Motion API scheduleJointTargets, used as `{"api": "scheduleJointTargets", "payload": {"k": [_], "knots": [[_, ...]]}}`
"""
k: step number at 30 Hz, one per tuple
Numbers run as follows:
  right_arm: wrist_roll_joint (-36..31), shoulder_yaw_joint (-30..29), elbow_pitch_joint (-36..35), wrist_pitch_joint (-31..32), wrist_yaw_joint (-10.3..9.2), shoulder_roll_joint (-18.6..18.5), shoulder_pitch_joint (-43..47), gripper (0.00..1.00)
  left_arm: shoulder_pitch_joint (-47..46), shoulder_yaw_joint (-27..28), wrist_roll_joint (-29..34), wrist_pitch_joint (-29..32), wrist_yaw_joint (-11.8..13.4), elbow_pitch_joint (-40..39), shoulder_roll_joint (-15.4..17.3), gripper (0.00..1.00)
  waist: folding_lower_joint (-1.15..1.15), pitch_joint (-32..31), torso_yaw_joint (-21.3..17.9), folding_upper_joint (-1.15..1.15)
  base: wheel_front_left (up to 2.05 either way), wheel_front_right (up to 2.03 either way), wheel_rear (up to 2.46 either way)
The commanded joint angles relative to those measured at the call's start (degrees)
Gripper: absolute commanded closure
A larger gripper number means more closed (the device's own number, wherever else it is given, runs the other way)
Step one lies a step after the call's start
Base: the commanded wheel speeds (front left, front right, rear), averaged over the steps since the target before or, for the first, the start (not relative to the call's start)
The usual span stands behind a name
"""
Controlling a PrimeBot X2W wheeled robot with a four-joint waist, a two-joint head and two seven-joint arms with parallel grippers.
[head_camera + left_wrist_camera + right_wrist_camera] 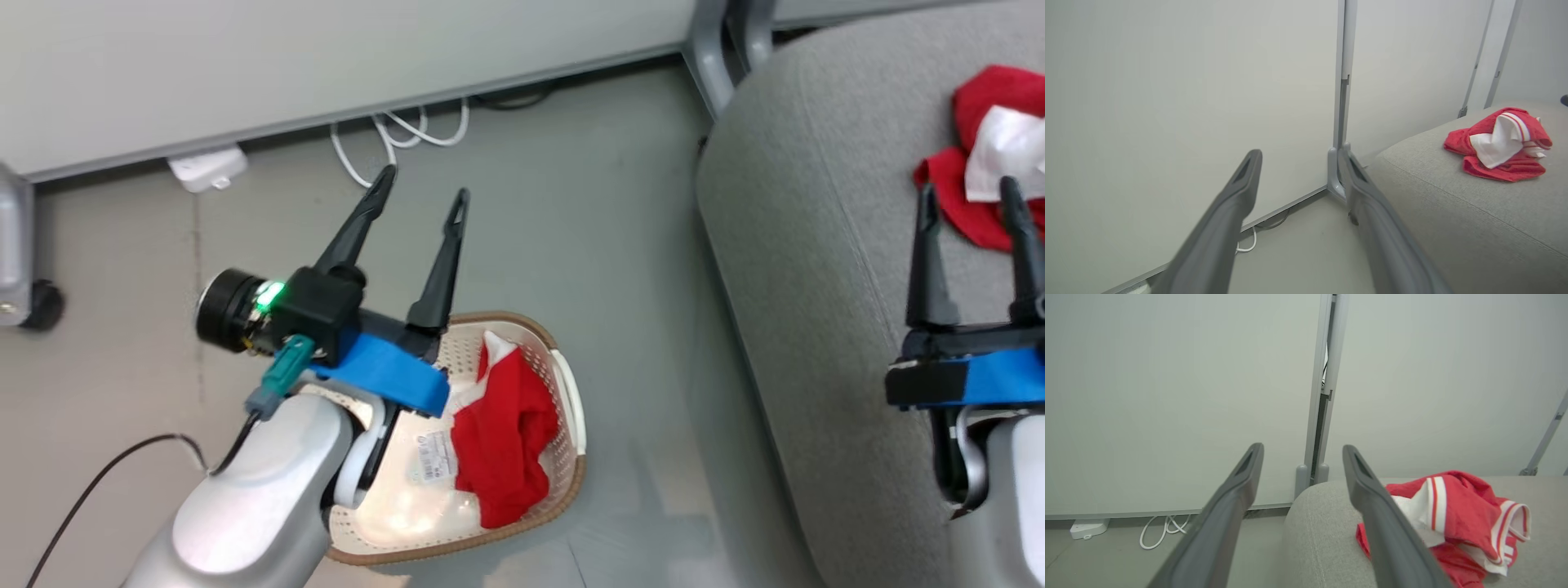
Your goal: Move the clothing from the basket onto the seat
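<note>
Left tool, right tool: fingers apart, empty.
Basket: we judge a reach may hook its rim, missing the red garment, lower centre.

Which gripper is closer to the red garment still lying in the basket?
Left. The left gripper hangs open above the basket at its left side, beside the red garment; the right gripper is over the seat, by the red-and-white garment.

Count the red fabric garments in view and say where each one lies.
2. One red-and-white striped-trim garment lies crumpled on the light grey upholstered seat; one mostly red garment lies inside the cream-white perforated plastic basket. Another could be hidden beneath it.
</note>
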Motion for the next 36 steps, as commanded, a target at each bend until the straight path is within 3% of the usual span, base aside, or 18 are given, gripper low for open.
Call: {"api": "scheduleJointTargets", "payload": {"k": [1,16,30,36], "knots": [[0.28,0.59,-0.37,-0.02,-0.06,0.35,1.58,0.0,1.93,1.33,0.61,-0.26,0.05,-0.54,-0.26,0.0,0.01,-3.2,3.23,0.0,0.0,0.0,0.0],[2.59,8.13,1.23,-0.03,-0.06,3.82,10.26,0.0,21.74,20.04,7.44,-0.24,-4.59,-3.2,-4.11,0.0,0.01,-12.18,8.72,0.0,0.0,0.0,0.0],[3.27,8.0,0.95,-0.03,-0.05,5.45,18.39,0.0,31.58,28.96,12.7,-0.24,-11.15,-2.15,-8.3,0.0,0.01,-16.49,8.71,0.0,0.0,0.0,0.0],[3.42,7.45,0.82,-0.03,-0.05,5.98,20.88,0.0,33.74,31.38,14.33,-0.24,-12.78,-1.64,-9.68,0.0,0.01,-17.4,8.78,0.0,0.0,0.0,0.0]]}}
